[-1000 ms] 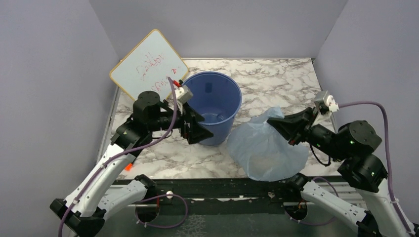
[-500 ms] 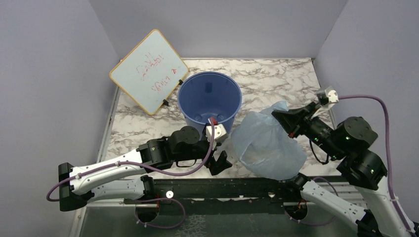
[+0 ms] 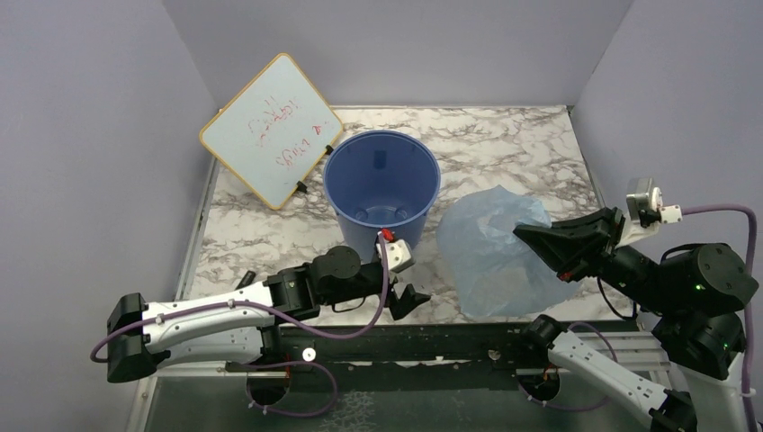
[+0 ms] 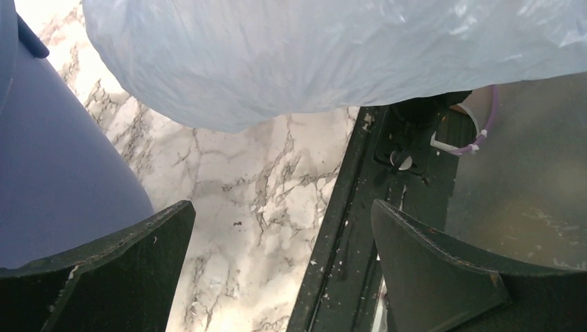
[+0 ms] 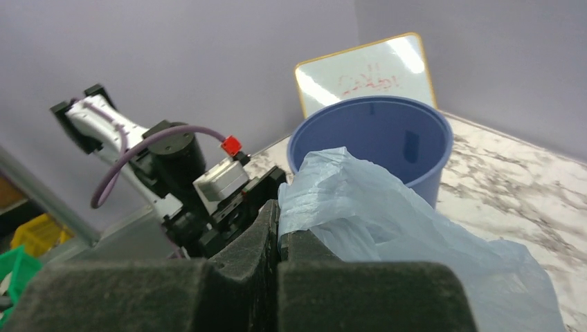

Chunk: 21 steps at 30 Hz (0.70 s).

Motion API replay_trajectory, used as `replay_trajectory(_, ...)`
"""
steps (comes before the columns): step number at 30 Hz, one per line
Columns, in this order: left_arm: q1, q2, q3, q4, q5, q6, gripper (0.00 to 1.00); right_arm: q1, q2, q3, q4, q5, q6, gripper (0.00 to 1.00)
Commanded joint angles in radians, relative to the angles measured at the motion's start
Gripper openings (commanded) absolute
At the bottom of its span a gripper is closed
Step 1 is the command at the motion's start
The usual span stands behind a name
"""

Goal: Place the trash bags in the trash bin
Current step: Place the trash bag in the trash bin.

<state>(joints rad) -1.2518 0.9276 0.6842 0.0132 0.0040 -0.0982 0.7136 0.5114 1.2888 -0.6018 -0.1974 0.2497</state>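
The trash bin (image 3: 382, 193), a round blue bucket, stands upright in the middle of the marble table. To its right hangs the trash bag (image 3: 490, 256), thin light-blue plastic, sagging above the table. My right gripper (image 3: 522, 232) is shut on the bag's upper right edge; in the right wrist view the film (image 5: 387, 221) is pinched between the fingertips of the right gripper (image 5: 278, 207), with the bin (image 5: 374, 135) beyond. My left gripper (image 3: 409, 297) lies low near the table's front edge, open and empty. In its wrist view the left gripper (image 4: 282, 207) has the bag (image 4: 311, 55) ahead and the bin (image 4: 55, 173) at its left.
A white board (image 3: 270, 128) with red writing leans at the back left, close to the bin. The black base rail (image 3: 432, 337) runs along the table's front edge, under the left gripper. Purple walls enclose the left, back and right sides.
My left arm has swung from the bin's left side down to the front edge, still open. My right arm has drawn back to the right, taking the bag away from the bin.
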Motion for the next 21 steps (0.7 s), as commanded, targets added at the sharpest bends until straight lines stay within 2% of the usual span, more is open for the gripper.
replay_trajectory(1,-0.003,-0.012,-0.019,0.174,0.066,0.091,0.99,0.003,0.023,0.019,-0.031,-0.209,-0.033,0.01)
replay_trajectory(8,-0.012,0.019,-0.043,0.218,0.143,0.201,0.99,0.003,0.006,0.017,-0.009,-0.269,-0.027,0.01)
replay_trajectory(16,-0.034,0.076,-0.04,0.256,0.152,0.268,0.99,0.003,0.006,-0.009,0.046,-0.308,-0.013,0.01)
replay_trajectory(21,-0.051,0.164,0.0,0.267,0.28,0.284,0.99,0.003,0.019,-0.014,0.066,-0.287,0.0,0.01)
